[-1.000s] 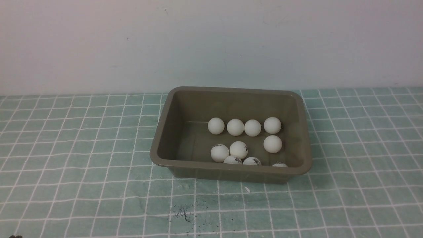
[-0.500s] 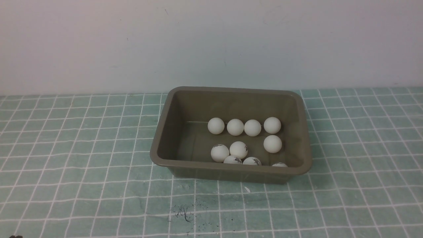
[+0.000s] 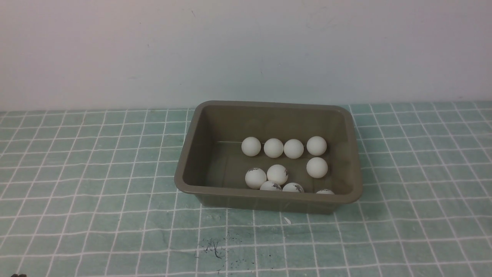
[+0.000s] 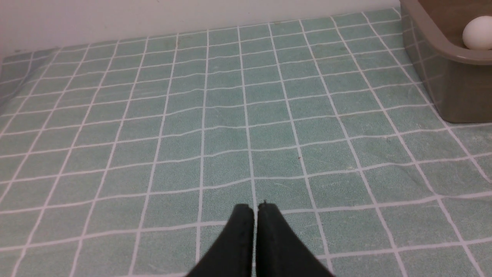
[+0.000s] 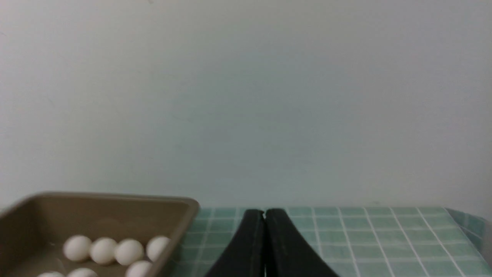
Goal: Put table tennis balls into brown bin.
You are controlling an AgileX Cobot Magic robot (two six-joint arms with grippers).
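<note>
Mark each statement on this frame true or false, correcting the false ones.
1. Ten table tennis balls lie in the brown bin. True.
2. One ball rests on the checked cloth outside the bin. False: none shows there.
3. The left pincer is shut, holding nothing. True.
4. The right pincer grips a ball. False: shut and empty.
5. Four balls line the bin's far wall. True.

Ten white table tennis balls [image 3: 294, 149] inside olive-brown bin [image 3: 192, 138]: four along far wall, six nearer front.
</note>
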